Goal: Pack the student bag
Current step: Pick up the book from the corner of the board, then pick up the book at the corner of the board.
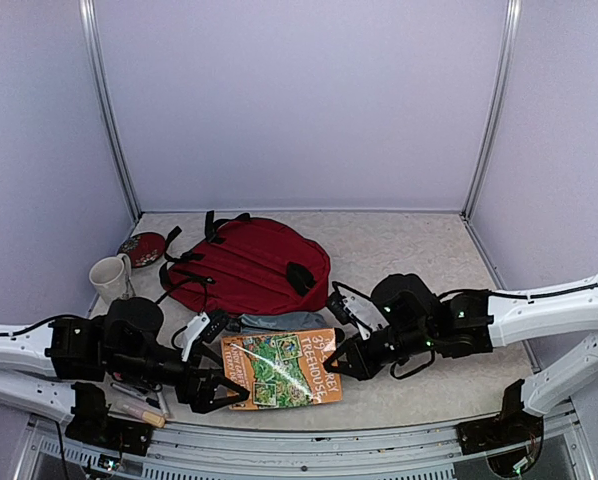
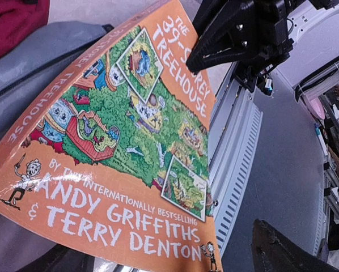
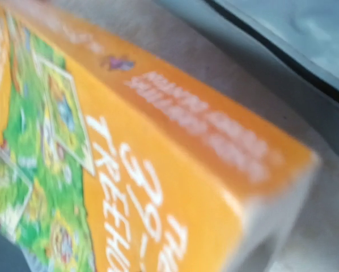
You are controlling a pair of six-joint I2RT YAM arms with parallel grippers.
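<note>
Bright even light; right wrist view blurred; glare on book [image 2: 118, 141].

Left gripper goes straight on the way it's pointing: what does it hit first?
The orange book: its edge lies right ahead of the left gripper, seemingly already between its open fingers. Exact gap unclear.

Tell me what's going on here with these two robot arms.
The two arms are working on an orange book at the front of the table, in front of the red student bag. The right gripper looks closed on the book's right edge, while the left gripper sits open at its left edge. The book isn't in the bag yet.
</note>
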